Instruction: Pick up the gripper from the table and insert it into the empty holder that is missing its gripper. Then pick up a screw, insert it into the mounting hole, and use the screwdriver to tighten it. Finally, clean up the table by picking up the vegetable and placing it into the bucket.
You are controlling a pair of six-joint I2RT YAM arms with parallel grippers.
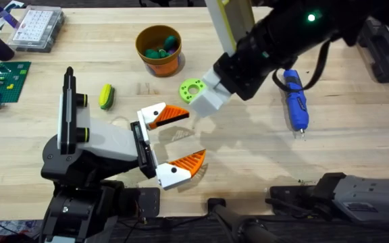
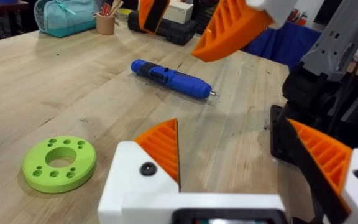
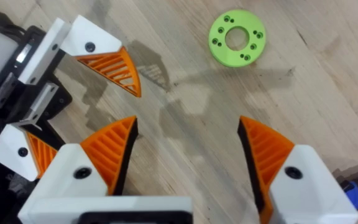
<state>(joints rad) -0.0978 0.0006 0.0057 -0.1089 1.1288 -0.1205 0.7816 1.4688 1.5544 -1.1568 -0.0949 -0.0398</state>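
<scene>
While both our grippers hang empty with fingers spread wide, the left gripper [image 1: 174, 142] and right gripper [image 3: 188, 155] crowd each other near the lime ring [image 1: 192, 88] and could collide. Beyond the ring sits the smooth orange bucket [image 1: 159, 50]; the glossy yellow-green vegetable [image 1: 106, 96] and blue pen-shaped screwdriver [image 1: 294, 98] flank it on the grainy wooden counter [image 1: 356, 135].

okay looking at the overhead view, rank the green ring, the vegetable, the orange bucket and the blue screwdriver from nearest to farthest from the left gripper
From the left gripper:
1. Lime-green ring, just beyond it, toward the table's middle.
2. Vegetable, off to its left.
3. Bucket, farther back, near the far edge.
4. Screwdriver, far to the right.
</scene>
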